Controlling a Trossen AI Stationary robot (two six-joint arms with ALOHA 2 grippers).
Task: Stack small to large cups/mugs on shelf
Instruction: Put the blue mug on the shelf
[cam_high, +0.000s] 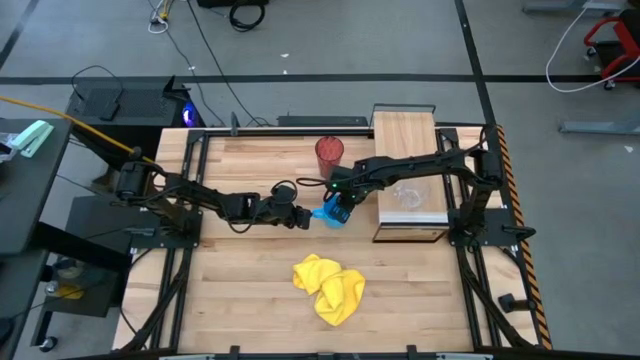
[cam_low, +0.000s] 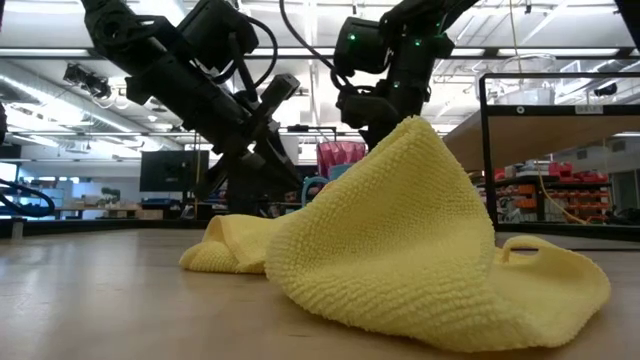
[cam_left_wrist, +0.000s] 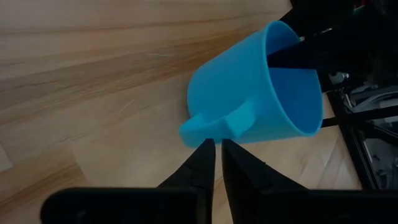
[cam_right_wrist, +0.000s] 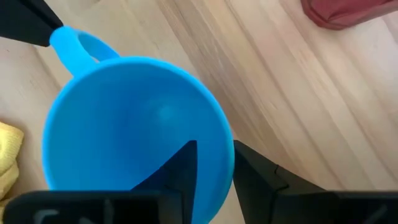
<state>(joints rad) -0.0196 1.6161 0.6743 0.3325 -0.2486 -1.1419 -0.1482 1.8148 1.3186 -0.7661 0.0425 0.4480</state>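
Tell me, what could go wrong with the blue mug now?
The right gripper only straddles the blue mug's rim, one finger inside, so the tilted mug might slip. The left gripper holds the mug by its handle. The red tumbler stands close and could get bumped.

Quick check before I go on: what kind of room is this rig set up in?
Most likely a robotics lab or workshop. The wooden table sits in a black metal frame on a grey floor with loose cables. The low view shows ceiling strip lights, a monitor and shelving with orange bins behind.
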